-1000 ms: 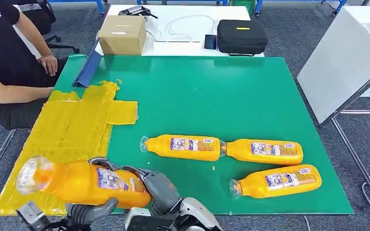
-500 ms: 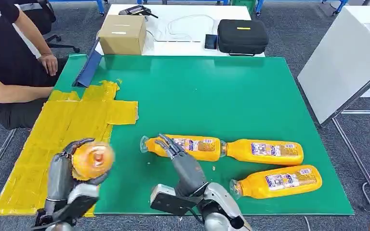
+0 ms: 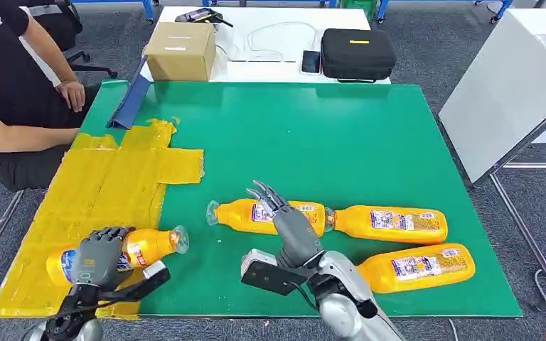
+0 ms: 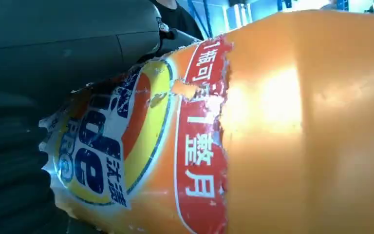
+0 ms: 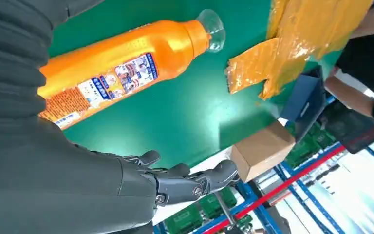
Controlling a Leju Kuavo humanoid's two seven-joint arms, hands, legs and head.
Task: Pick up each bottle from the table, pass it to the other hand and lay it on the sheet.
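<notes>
Since half second ago, we see held bottle (image 3: 124,250) turned flat onto yellow sheet (image 3: 106,192), left hand (image 3: 92,257) gripping it; right hand (image 3: 284,217) shifted over three bottles (image 3: 370,234) on green table (image 3: 313,142), fingers spread, holding nothing. Person (image 3: 7,92), box (image 3: 180,51) nearby.
Left wrist: torn label (image 4: 141,141), orange body.
Right wrist: bottle (image 5: 121,68) lying, fingers (image 5: 190,183) apart.

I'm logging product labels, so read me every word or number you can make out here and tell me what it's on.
"1瓶可" and "1整月": red label band on the bottle that the left hand holds over the yellow sheet.
Blue lettering on that label's yellow roundel: cut off, unreadable.
Labels on the three bottles on the green mat: too small.
Cardboard box sticker: blurred.
</notes>
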